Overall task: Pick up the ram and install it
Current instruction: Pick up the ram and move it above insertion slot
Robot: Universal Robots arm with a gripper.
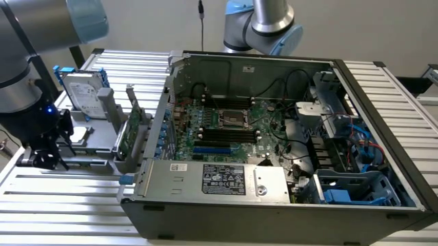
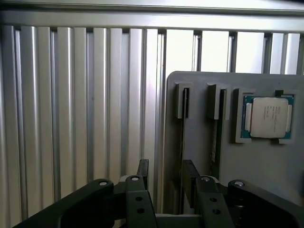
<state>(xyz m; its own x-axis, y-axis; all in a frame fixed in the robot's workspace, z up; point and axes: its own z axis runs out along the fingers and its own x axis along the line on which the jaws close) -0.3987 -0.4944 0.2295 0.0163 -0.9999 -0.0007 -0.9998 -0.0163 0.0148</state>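
The pincer [image 2: 166, 183] is being held partly open, and nothing is being gripped between its jaws. One of its fingers [image 2: 142, 172] is being kept over the slatted aluminium table [image 2: 71, 118], just outside the edge of a grey holder [image 2: 256, 166]. The other finger is being kept over the holder itself.

The ram [image 2: 182, 137] is being kept on edge in a narrow slot of this holder, directly ahead of the pincer and running away from it. Its near end is being seen just beside the inner face of the finger that is over the holder. Whether the two are touching cannot be told.

On the far side of that finger from the gap, a second slot [image 2: 219, 102] is being seen near the ram, with another thin strip on edge in it. Further out on the same side, a processor chip [image 2: 268, 116] is being kept flat in a square recess.

In the exterior view the pincer is being held low at the holder's outer edge. A silver hard drive [image 1: 82, 92] and a green expansion card [image 1: 133, 128] are being kept upright on the holder beyond the pincer. The open computer case [image 1: 274, 205], with its motherboard [image 1: 226, 123], is being seen well apart from the pincer, past the card. A second arm [image 1: 270, 23] is being seen behind the case.
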